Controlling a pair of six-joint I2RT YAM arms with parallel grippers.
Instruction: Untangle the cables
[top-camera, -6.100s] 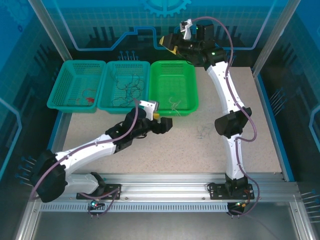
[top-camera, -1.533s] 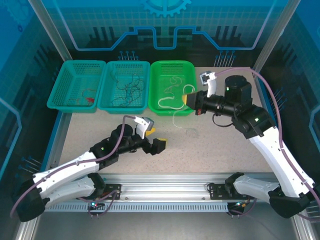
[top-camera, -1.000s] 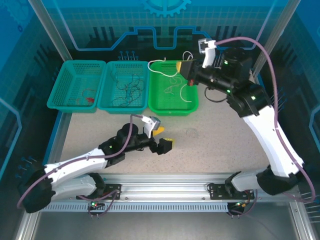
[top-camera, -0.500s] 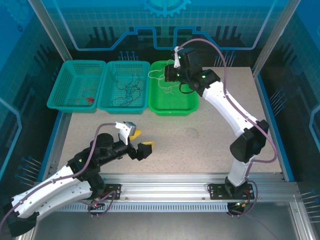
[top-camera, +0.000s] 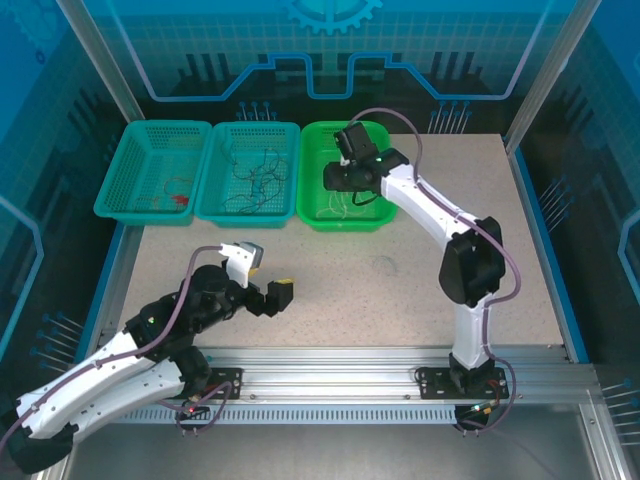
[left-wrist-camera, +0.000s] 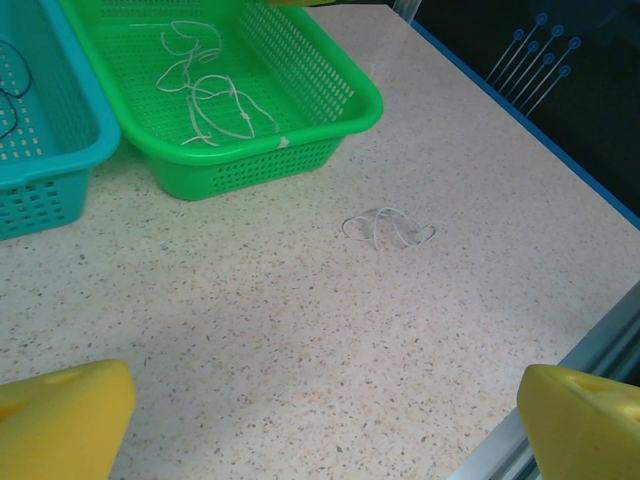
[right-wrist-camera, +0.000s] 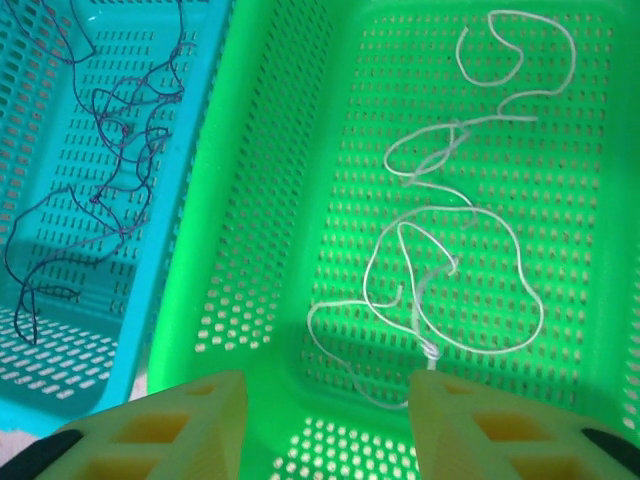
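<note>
Whitish cables (right-wrist-camera: 450, 230) lie looped on the floor of the green basket (right-wrist-camera: 270, 200). My right gripper (right-wrist-camera: 325, 400) hovers open just above them, nothing between its fingers; one cable end lies close to its right finger (right-wrist-camera: 480, 430). From the top view the right gripper (top-camera: 333, 178) is over the green basket (top-camera: 378, 215). One small whitish cable (left-wrist-camera: 388, 228) lies loose on the table (top-camera: 384, 265). Dark cables (right-wrist-camera: 100, 150) fill the middle teal basket (top-camera: 250, 180). A red cable (top-camera: 178, 197) lies in the left basket. My left gripper (left-wrist-camera: 325, 415) is wide open above bare table (top-camera: 272, 297).
Three baskets stand side by side at the table's back left. The left teal basket (top-camera: 150, 170) is furthest left. The table's right edge and metal rail (left-wrist-camera: 600, 340) run well away from the loose cable. The speckled tabletop (top-camera: 450, 190) spreads right of the baskets.
My right gripper has dropped down over the green basket, and the whitish cable it carried now lies in it. My left arm has pulled back toward the near left.
</note>
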